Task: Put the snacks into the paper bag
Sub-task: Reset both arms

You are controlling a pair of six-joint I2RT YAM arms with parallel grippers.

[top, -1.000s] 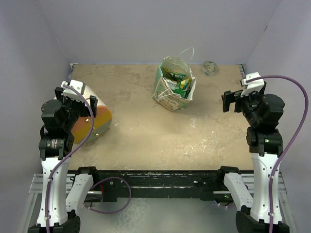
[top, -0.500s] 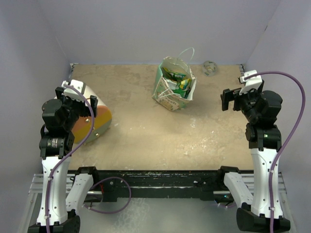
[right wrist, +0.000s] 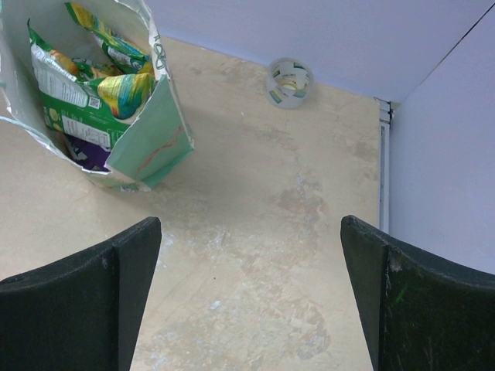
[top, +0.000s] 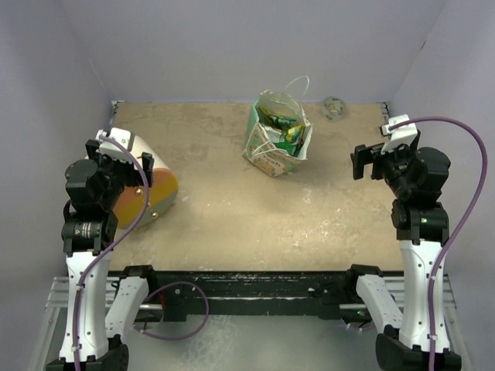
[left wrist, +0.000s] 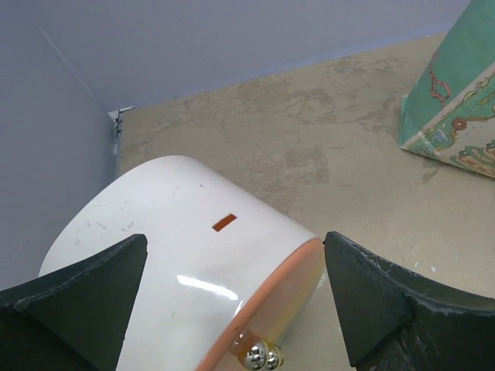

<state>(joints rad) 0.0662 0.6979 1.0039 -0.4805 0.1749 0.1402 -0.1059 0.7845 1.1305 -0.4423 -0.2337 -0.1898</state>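
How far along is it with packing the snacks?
Looks essentially done: green and purple snacks sit inside the paper bag, and no packets show on the table. Nothing is in hand: the left gripper and right gripper are open and empty. I see nothing left to pack.

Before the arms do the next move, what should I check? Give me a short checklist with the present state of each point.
1. Snacks inside the paper bag: ok, packets show through its open top.
2. Packets left outside: cannot tell; none shows, but the cream cone object may hide some.
3. Left claw open, empty: ok.
4. Right claw open, empty: ok.
5. Left claw clear of the cone object: cannot tell, it hangs just above it.
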